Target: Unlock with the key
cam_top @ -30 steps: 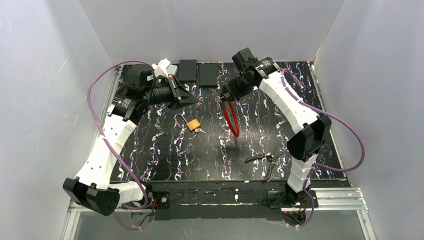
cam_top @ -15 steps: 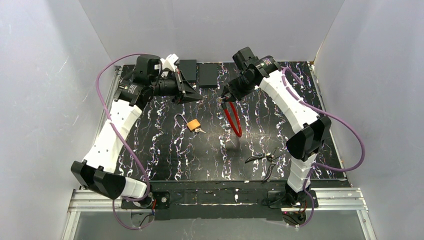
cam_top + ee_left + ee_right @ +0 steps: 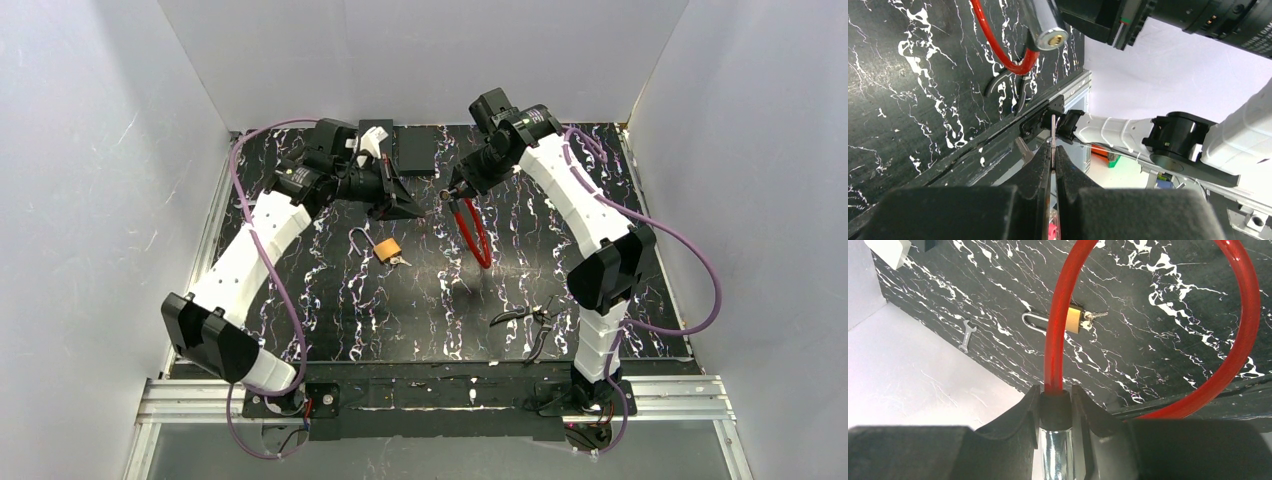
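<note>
left claw: pinched together on a thin silver metal key, upper centre of the top view.
right claw: clamped on the red looped cable lock at its chrome barrel.
key and barrel: near, apart.
small brass padlock: on the black marbled table, below the left claw.

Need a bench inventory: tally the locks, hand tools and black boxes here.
Locks: 2 (red cable lock, brass padlock)
Hand tools: 2 (pliers, wrench)
Black boxes: 2 (left black box, right black box)
Total: 6
</note>
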{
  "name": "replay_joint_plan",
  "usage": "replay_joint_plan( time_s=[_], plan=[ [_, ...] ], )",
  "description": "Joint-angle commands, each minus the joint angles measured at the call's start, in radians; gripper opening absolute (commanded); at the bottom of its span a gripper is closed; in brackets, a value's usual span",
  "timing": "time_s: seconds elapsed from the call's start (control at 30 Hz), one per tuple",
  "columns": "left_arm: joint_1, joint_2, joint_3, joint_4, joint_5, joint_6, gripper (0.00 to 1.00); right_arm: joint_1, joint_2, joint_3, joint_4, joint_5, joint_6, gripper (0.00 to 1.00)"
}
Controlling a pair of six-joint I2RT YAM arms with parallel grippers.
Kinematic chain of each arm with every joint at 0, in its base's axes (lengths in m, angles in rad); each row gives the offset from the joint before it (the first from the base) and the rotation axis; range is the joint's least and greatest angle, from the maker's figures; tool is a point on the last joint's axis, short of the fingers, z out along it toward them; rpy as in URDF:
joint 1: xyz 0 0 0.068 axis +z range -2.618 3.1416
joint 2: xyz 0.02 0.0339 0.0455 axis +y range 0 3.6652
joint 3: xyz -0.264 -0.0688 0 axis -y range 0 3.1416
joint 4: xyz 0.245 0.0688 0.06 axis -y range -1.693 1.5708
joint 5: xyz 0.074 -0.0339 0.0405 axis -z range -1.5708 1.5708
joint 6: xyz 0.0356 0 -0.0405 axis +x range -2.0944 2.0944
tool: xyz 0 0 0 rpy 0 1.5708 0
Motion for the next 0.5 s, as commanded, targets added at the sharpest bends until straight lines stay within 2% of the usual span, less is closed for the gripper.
replay_joint_plan(
  time_s=[0.0, 0.23, 0.47],
  plan=[
    [-0.002, -0.075, -0.104, 0.132, -0.034, -0.068, 0.00, -0.011, -0.001, 0.021, -0.027, 0.018, -0.018, 0.01],
    [-0.017, -0.107, -0.223, 0.267, -0.062, -0.131, 0.00, -0.011, 0.015, 0.015, -0.082, 0.068, -0.069, 0.01],
    [-0.033, -0.087, -0.217, 0.352, -0.062, -0.149, 0.00, -0.011, 0.004, -0.026, -0.052, 0.074, -0.064, 0.01]
  ],
)
